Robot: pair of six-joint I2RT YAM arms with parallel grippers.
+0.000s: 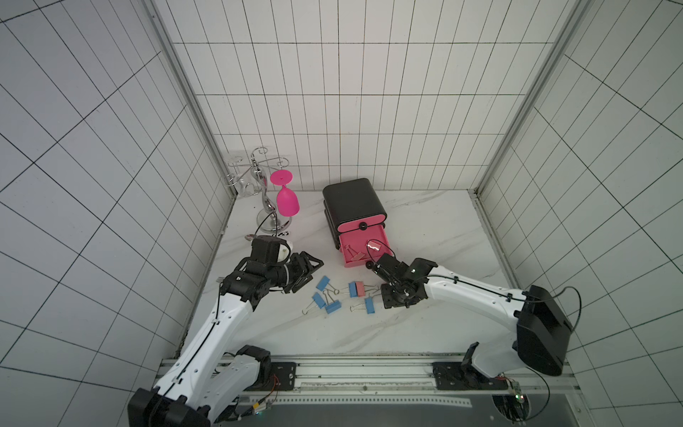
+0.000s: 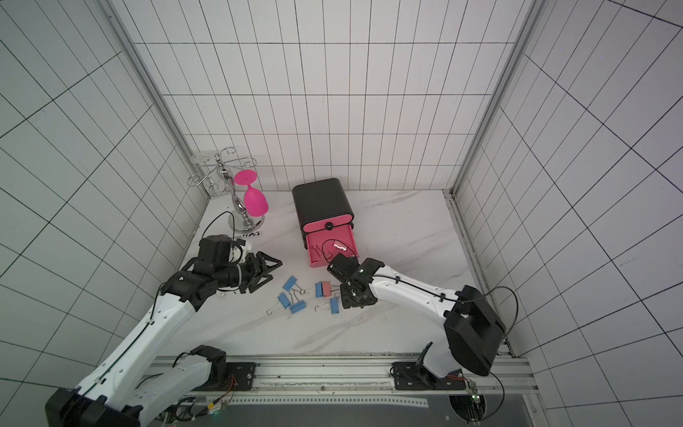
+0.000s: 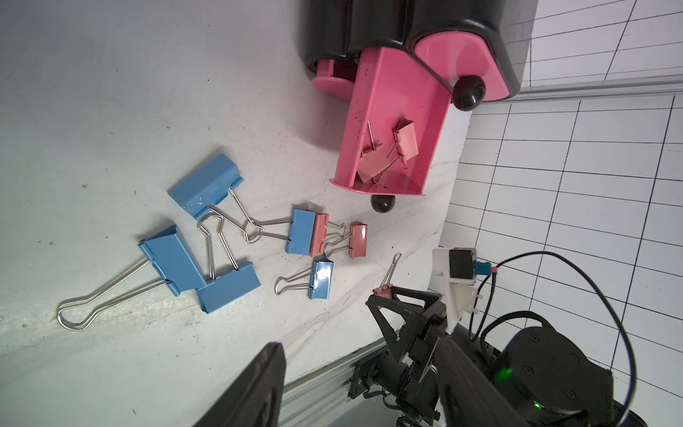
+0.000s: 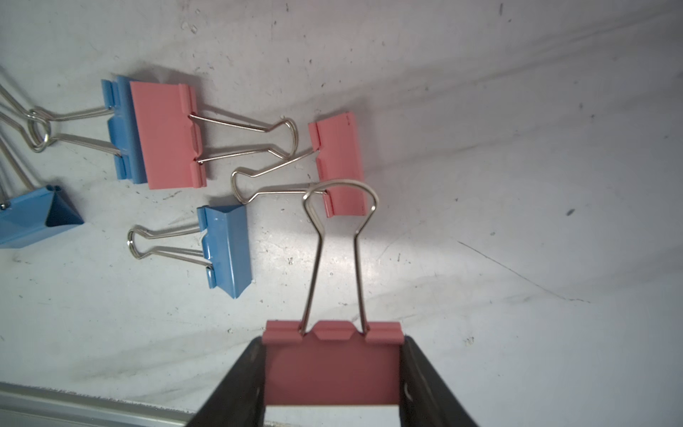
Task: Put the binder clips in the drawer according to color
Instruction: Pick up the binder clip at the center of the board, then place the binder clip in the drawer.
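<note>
ok so where we're at: our right gripper is clamped on a pink clip, with its fingers on the two short ends of the body and the wire handle poking out ahead. It's at the end of the clip pile nearest the table's right edge. It's off the surface already. The left gripper hangs at the pile's other end with nothing in it, and those jaws are partly open

The chest stands at the back edge, around the middle. The open drawer, the one under the closed top one, faces the pile and has two pink clips inside, so that's our spot

How we'd do the carry:
- keep lifting straight up first, so the handle doesn't hook the loose pink clips or the blue clips on the table
- come over the drawer's front lip, clear of its knob
- stay low under the top drawer's front and let go over bare floor
- don't rush it, painted metal looks slick and we'd guess it can swivel in the grip

Writing-wise: no brand or label we can read on the clips or the chest. There's a small dark marking on the table by the glass rack, too blurry to read
</note>
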